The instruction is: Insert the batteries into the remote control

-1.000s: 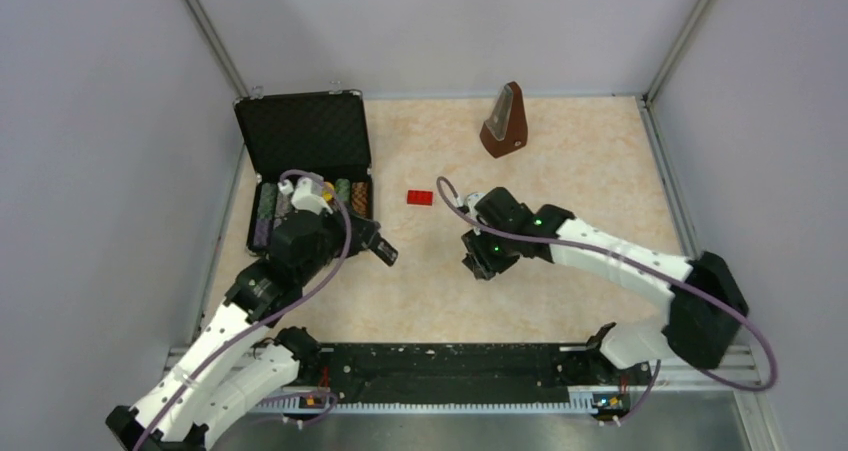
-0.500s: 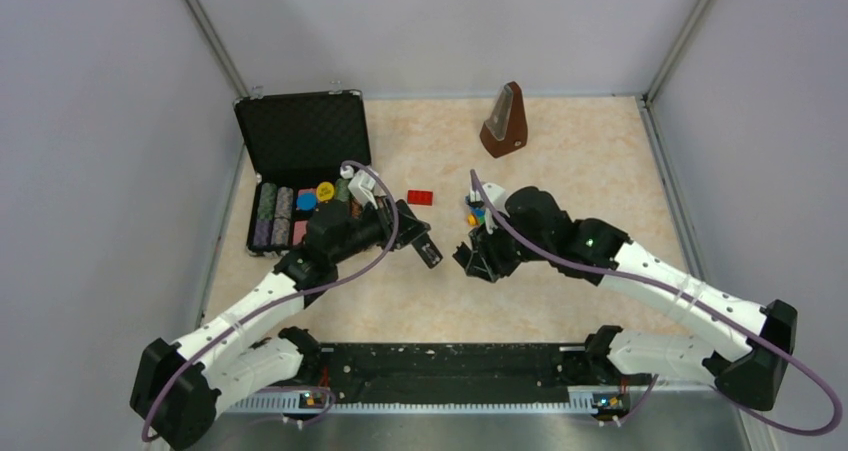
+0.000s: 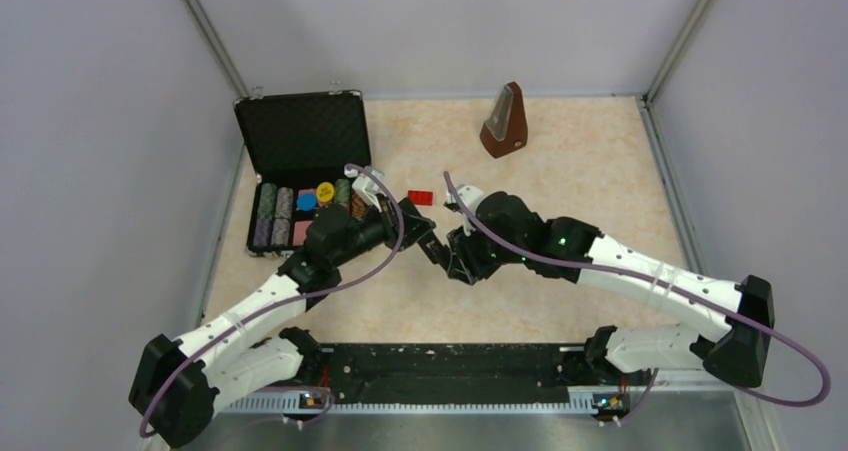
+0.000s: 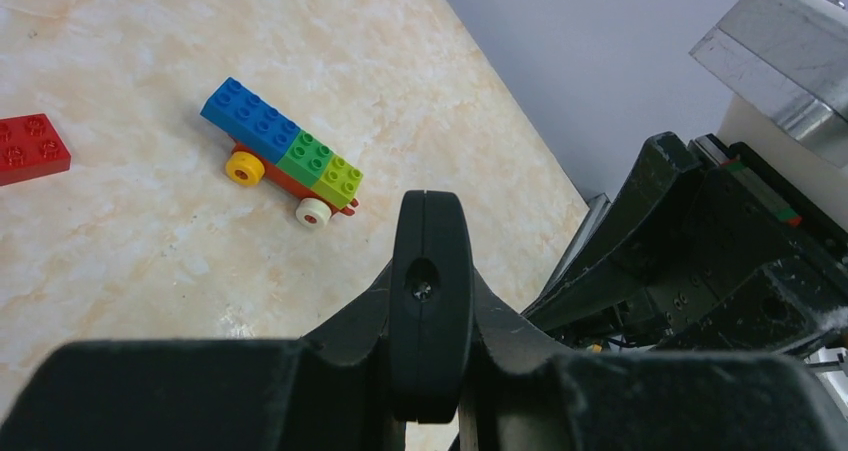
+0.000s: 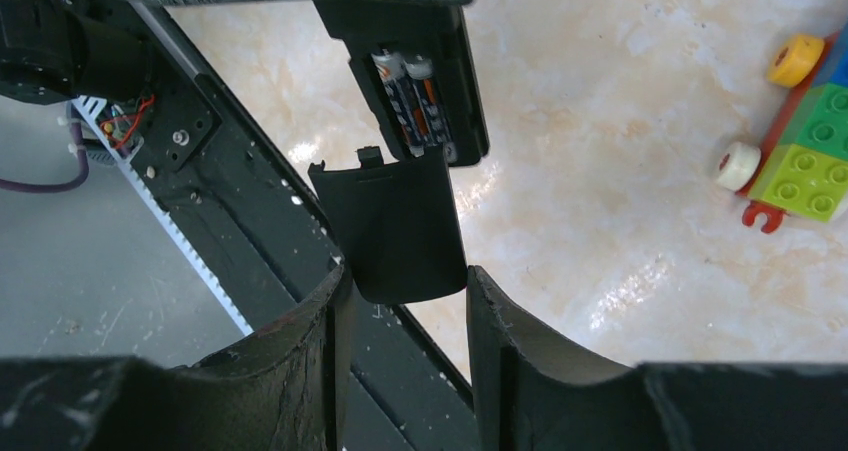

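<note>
Gripping the cover [image 5: 395, 226], right end effector [image 5: 405, 321] aims it lengthwise at the remote [image 5: 460, 61], clamped by left end effector [image 3: 412, 229].

Matt plastic remote control [image 5: 453, 51]; tabletop [image 5: 600, 121] seemingly glossy laminate.

Batteries [image 5: 403, 91]: 2, both in remote control [image 5: 466, 91] compartment.
Remote control: 1.
Battery cover [image 5: 395, 226], detached: 1.
Toy-brick train [image 4: 282, 151]: 1; wheels visible: 2.
Loose red brick [image 4: 28, 148]: 1.
Metronome [image 3: 505, 121], far side: 1.
Black case [image 3: 303, 131], far left: 1.
Chip stacks [image 3: 275, 211] inside case: partly hidden, count unclear.
</note>
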### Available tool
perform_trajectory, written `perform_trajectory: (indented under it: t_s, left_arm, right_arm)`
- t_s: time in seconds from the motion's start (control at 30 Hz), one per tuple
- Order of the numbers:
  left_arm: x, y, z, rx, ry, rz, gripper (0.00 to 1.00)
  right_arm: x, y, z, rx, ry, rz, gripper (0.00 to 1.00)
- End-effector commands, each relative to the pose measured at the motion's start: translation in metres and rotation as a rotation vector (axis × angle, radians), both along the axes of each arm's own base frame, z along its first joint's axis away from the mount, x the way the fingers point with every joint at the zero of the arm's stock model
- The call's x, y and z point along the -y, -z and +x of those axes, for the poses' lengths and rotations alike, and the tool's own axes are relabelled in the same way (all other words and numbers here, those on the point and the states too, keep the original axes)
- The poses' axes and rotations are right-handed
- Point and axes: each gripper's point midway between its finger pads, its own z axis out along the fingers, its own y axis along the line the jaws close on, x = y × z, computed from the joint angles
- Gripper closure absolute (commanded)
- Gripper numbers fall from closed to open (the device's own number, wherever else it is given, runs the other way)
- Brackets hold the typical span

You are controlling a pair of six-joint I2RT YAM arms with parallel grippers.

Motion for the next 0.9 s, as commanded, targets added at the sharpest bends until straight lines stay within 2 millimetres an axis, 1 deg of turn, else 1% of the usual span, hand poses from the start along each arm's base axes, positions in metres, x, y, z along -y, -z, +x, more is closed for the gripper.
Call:
perform_trajectory:
  t_s: [0.0, 0.1, 0.3, 0.5, 0.73, 0.87]
  left_arm:
    - [0.000, -0.024, 0.001, 0.089, -0.007, -0.035, 1.00]
    - [-0.001, -0.023, 0.001, 0.068, -0.014, -0.023, 1.00]
    - [0.000, -0.022, 0.000, 0.043, -0.010, -0.012, 1.00]
    - [-0.001, -0.021, 0.002, 0.009, -0.025, -0.011, 1.00]
    - [-0.004, -0.021, 0.004, 0.000, -0.050, -0.006, 1.00]
    - [-0.004, -0.021, 0.004, -0.010, -0.054, -0.005, 1.00]
  right_arm:
    - [-0.023, -0.028, 0.015, 0.090, 0.053, 0.057, 0.74]
    - [-0.027, -0.031, 0.020, 0.112, 0.081, 0.068, 0.74]
    - [-0.032, -0.026, 0.026, 0.118, 0.118, 0.038, 0.75]
    - [-0.039, -0.021, 0.023, 0.102, 0.104, 0.026, 0.74]
    - [-0.040, -0.012, 0.019, 0.077, 0.101, -0.004, 0.74]
    - [-0.041, -0.013, 0.018, 0.079, 0.102, 0.002, 0.74]
